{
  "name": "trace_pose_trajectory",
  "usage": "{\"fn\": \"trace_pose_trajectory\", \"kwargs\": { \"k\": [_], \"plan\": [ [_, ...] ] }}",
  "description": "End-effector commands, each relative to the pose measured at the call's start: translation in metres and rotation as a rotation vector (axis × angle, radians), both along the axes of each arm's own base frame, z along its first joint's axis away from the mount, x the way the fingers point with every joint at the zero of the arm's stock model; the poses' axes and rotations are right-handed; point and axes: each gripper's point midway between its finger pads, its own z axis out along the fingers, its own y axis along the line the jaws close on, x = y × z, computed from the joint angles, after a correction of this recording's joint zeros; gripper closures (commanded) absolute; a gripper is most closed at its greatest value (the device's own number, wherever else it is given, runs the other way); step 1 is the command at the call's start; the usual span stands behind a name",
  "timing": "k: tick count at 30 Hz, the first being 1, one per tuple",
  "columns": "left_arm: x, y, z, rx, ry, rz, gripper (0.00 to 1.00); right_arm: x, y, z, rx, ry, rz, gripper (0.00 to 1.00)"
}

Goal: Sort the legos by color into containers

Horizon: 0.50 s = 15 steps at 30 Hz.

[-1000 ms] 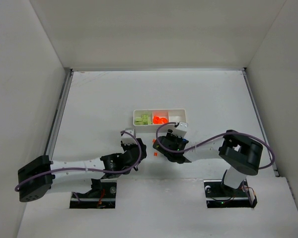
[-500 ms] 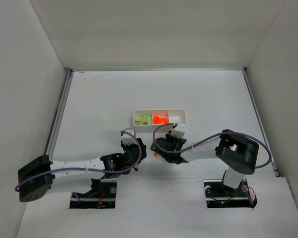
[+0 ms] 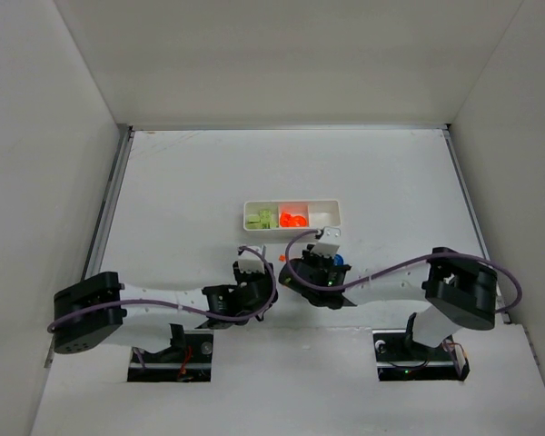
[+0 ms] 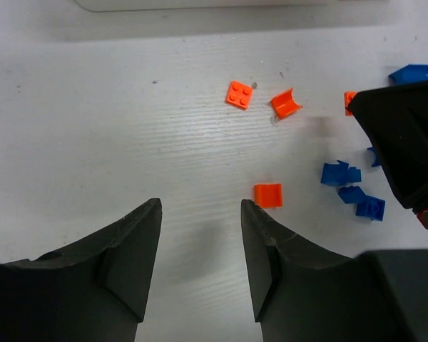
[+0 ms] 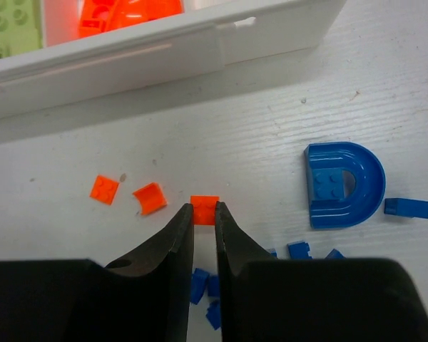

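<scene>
Found right pincer (image 5: 204, 209) clenched on orange brick (image 5: 205, 201) by extreme tips only, down on worktop (image 5: 271, 128) near tray (image 5: 164, 57), left pincer (image 4: 200, 206) released close by: judged liable to squirt loose on lifting.

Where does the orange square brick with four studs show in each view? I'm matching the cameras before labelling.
Top external: too small to pick out; that patch lies just below the white tray.
Left wrist: the orange square brick is upper centre, below the tray's edge.
Right wrist: left of centre, below the tray's wall.
Shared landmark: the white tray.
</scene>
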Motion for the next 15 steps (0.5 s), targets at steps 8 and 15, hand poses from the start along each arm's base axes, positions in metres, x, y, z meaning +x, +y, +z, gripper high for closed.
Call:
{"fn": "trace_pose_trajectory", "kwargs": {
  "k": [8,15],
  "plan": [
    [-0.007,-0.037,0.011,-0.033,-0.019,-0.045,0.54,-0.003,0.013,0.062,0.075,-0.082,0.076,0.80],
    [-0.009,-0.040,0.009,-0.030,-0.015,-0.048,0.54,0.040,0.028,0.098,0.098,-0.140,0.131,0.80]
  ]
}}
